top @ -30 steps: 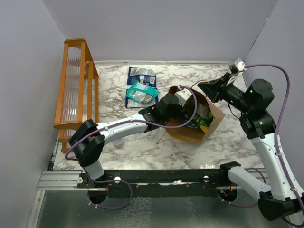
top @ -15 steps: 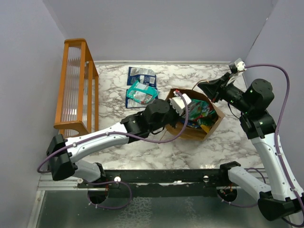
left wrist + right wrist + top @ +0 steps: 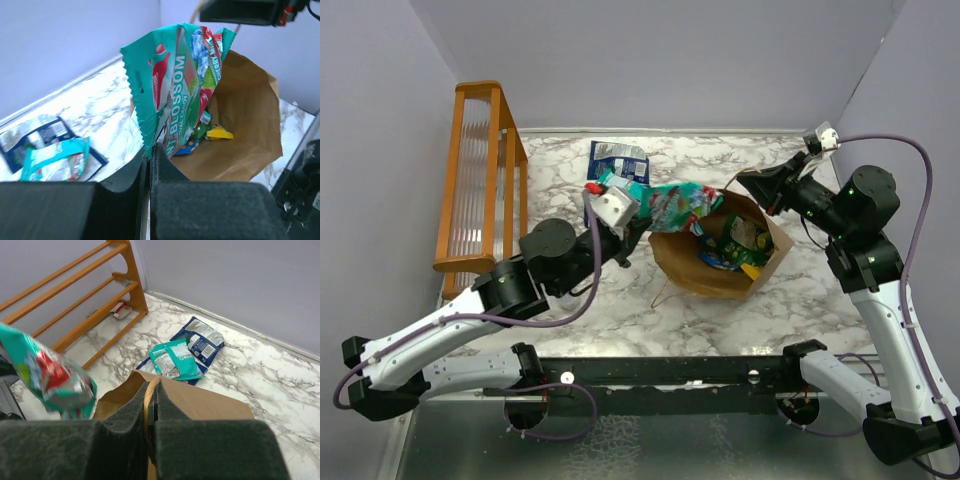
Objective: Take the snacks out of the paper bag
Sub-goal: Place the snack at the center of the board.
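Top view, left end effector (image 3: 638, 225): clenched on one end of a teal-green packet (image 3: 678, 207), at the left of the bag's mouth.
Top view, teal-green packet: in the air, stretched out from the fingers over the far-left rim of the paper bag (image 3: 700, 280).
Top view, paper bag: lies on the marble tabletop (image 3: 620, 310) with its mouth open and more snacks (image 3: 740, 245) in green, yellow and blue inside.
Top view, right end effector (image 3: 748, 184): at the bag's far rim, jaws closed.
Top view, taken-out packets: a dark blue packet (image 3: 618, 157) lies flat on the tabletop left of the bag, well apart from it; a second teal packet (image 3: 620, 187) lies just near of it, partly hidden by the left wrist.
Top view, wooden rack (image 3: 480, 190): stands along the left wall.
Left wrist view, left end effector (image 3: 149, 165): jaws pressed together on the lower edge of the teal-green packet (image 3: 175, 90), which stands up crumpled in front of the paper bag (image 3: 250, 125).
Left wrist view, bag contents: a yellow packet (image 3: 220, 132) and others lie deep inside.
Left wrist view, tabletop: the dark blue packet (image 3: 30, 137) and second teal packet (image 3: 55, 160) overlap at the left.
Right wrist view, right end effector (image 3: 151, 415): shut on the bag's thin twisted handle (image 3: 147, 395), above the brown rim (image 3: 200, 400).
Right wrist view, held packet (image 3: 50, 377): hangs in the air at the left, near the bag's rim.
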Available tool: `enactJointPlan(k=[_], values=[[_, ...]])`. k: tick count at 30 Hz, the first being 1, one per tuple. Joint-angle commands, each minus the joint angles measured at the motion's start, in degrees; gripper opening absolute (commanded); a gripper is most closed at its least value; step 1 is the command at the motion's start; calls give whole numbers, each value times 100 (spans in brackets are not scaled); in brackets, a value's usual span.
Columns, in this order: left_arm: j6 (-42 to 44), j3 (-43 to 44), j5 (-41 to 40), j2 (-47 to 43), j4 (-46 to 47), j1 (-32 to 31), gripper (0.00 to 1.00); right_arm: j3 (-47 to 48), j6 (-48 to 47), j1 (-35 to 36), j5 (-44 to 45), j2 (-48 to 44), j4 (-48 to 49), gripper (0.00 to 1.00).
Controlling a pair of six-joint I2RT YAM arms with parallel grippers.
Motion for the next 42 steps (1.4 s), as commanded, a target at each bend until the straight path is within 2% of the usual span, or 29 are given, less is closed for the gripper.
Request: enactJointPlan(k=[1, 5, 9, 11, 13, 18, 23, 26, 30, 33, 36, 42], values=[[-113, 307, -1233, -572, -374, 2, 0, 185, -76, 2, 17, -58, 37, 1], [-268, 473, -2448, -591, -763, 2, 0, 180, -78, 4, -13, -39, 49, 1], [-472, 943, -3677, 27, -1602, 11, 0, 196, -86, 4, -15, -42, 31, 1], [-554, 1041, -3938, 247, -1756, 74, 0, 190, -94, 4, 8, -43, 16, 2], [-712, 979, -3835, 304, -1688, 214, 0, 172, -100, 4, 36, -50, 26, 1], [-1208, 513, -3126, 257, -1385, 1021, 0, 156, -83, 4, 7, -54, 47, 1], [-1558, 182, -2041, 712, -1405, 1911, 0, 101, -47, 4, -28, -75, 94, 1], [-1876, 49, -1053, 1094, -1345, 2619, 0, 74, -36, 4, -15, -95, 122, 1], [-2214, -84, 463, 1476, -563, 3472, 0, 159, -42, 4, -7, -88, 74, 1], [-2554, 184, 1324, 2127, -271, 3970, 0, 180, -35, 4, 0, -107, 83, 1], [-2731, 669, 2037, 2881, -91, 4201, 0, 238, -48, 2, 17, -107, 27, 2], [-2991, 1536, 2624, 4122, 238, 4368, 0, 209, -42, 4, 25, -139, 5, 1]])
